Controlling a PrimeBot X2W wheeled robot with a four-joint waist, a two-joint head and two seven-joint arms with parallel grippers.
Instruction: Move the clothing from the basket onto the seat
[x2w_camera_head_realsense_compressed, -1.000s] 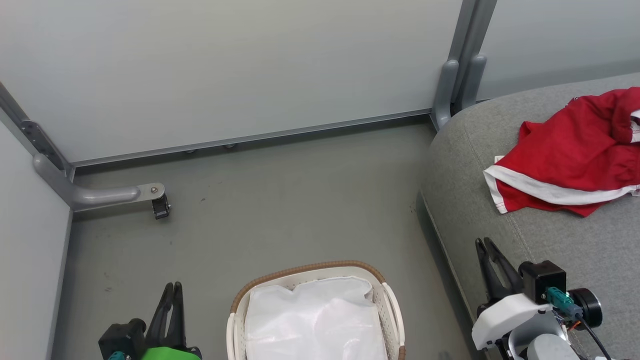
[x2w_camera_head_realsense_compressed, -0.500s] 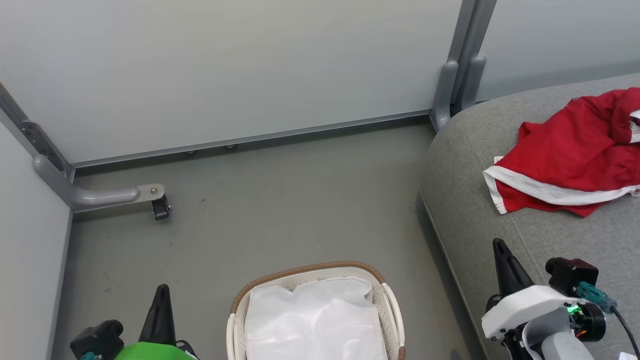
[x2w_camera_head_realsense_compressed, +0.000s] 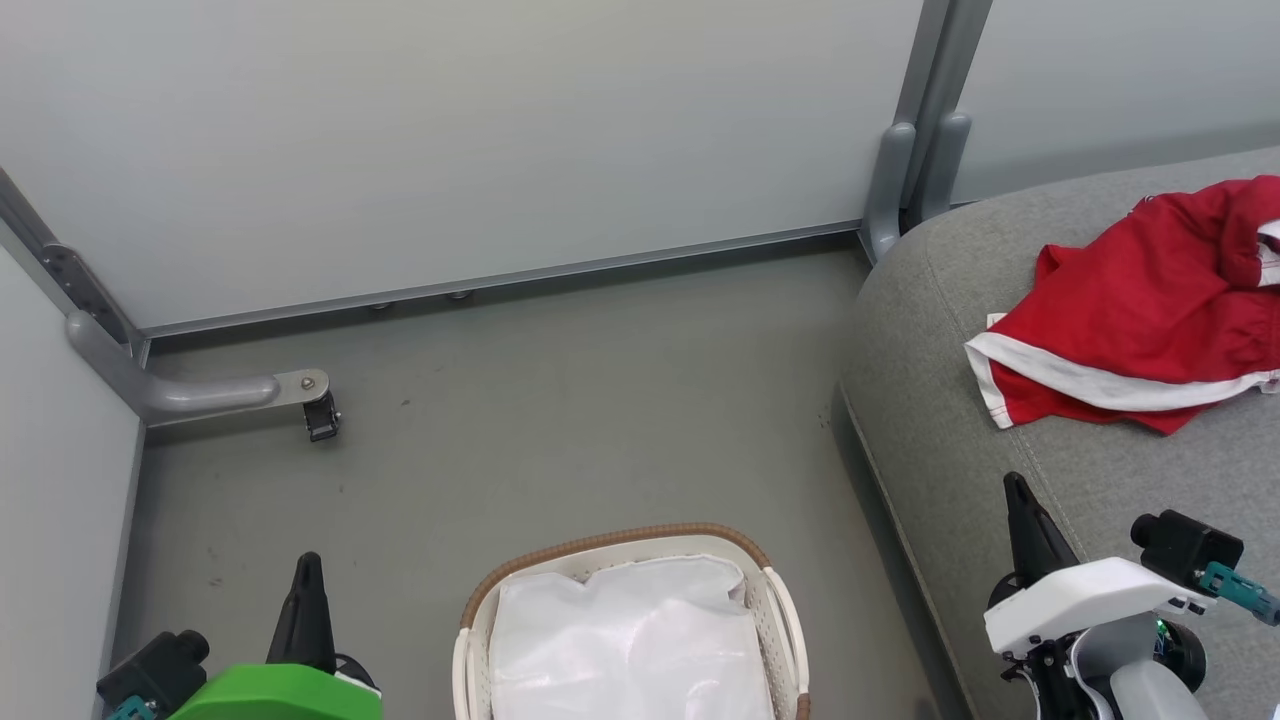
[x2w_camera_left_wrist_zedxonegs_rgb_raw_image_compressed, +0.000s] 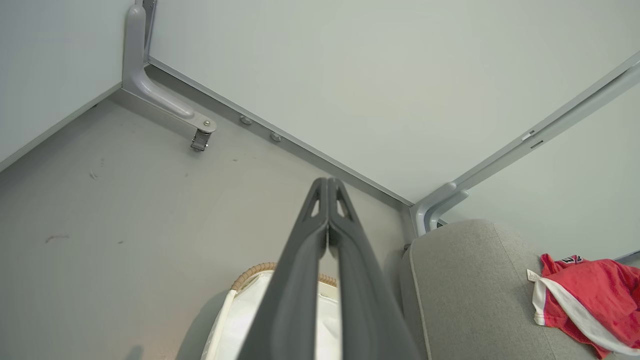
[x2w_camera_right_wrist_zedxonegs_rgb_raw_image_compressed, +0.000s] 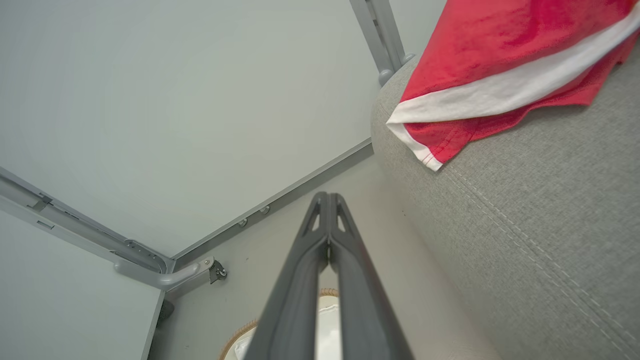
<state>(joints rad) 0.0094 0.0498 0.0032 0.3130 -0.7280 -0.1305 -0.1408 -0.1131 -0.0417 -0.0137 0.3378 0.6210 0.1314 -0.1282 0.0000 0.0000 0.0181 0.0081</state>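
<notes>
We see the clothing (x2w_camera_head_realsense_compressed: 1130, 320), a red garment with white trim, crumpled on the seat (x2w_camera_head_realsense_compressed: 930, 450) at the right edge of the head view. Its long axis runs from lower left to upper right, with the white-banded hem toward the lower left. It lies up and to the right of the right gripper (x2w_camera_head_realsense_compressed: 1017, 487), well apart, and far across the frame from the left gripper (x2w_camera_head_realsense_compressed: 307, 560) at the lower left. Both grippers have their fingers pressed together and hold nothing. Between them, at bottom centre, stands the basket (x2w_camera_head_realsense_compressed: 620, 533), its white liner (x2w_camera_head_realsense_compressed: 630, 640) showing inside. We note a grey floor (x2w_camera_head_realsense_compressed: 560, 400), pale wall panels (x2w_camera_head_realsense_compressed: 450, 130) and a metal bracket (x2w_camera_head_realsense_compressed: 200, 392) at the left.
</notes>
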